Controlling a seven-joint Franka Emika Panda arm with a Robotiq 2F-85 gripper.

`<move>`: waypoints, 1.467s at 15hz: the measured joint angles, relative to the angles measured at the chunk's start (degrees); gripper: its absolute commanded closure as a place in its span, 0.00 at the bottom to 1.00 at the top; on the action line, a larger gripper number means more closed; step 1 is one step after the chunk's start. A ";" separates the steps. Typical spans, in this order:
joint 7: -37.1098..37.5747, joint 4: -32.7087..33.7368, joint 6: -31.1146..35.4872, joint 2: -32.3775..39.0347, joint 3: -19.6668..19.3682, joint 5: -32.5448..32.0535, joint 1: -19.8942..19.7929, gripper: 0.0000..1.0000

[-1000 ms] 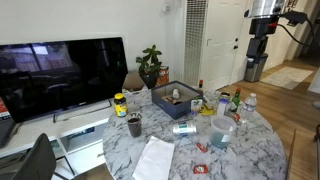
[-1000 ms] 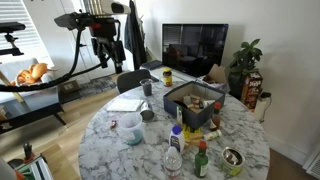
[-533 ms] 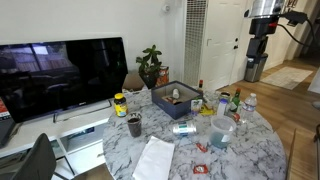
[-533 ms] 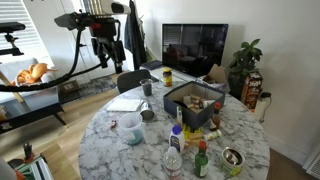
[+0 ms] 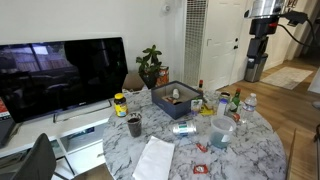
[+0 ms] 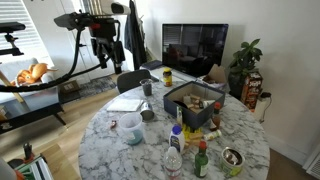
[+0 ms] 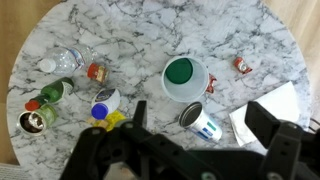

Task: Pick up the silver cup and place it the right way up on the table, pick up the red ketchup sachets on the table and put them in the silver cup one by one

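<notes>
Looking straight down from the wrist cam at the marble surface [image 7: 150, 30]. Way over at 9 o'clock there's a clutter bunch: one clear water bottle [image 7: 62, 62], one green bottle [image 7: 55, 93] and one can [image 7: 34, 121]. Just at 3 o'clock of the water bottle sits one small reddish thing [image 7: 97, 72]. It might be a third sachet, but it's too blurry for me to call.

In the middle is one big clear plastic cup [image 7: 185, 78], upright, green inside. The silver cup [image 7: 203, 124] is near it, at its 5 o'clock, lying on its side with the dark mouth facing roughly 10 o'clock.

Red ketchup sachets [image 7: 212, 86]: I count two for sure. That one is right up against the clear cup at its 4 o'clock, and the other [image 7: 243, 65] lies apart at its 2 o'clock. One white sheet [image 7: 268, 108] sits by the edge at 4 o'clock.

The hand [image 7: 197, 108] has its fingers spread wide with nothing in them. In both exterior views it hangs well above the surface.
</notes>
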 measured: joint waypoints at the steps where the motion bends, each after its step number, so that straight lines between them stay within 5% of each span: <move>1: -0.13 -0.01 -1.53 0.55 0.19 0.00 0.16 0.00; 5: 0.11 -0.20 -1.95 6.96 2.72 3.00 3.29 0.00; 9: 2.68 0.01 8.33 15.00 4.36 8.68 5.25 0.00; 22: 1.94 0.12 11.22 16.17 4.34 10.03 5.68 0.00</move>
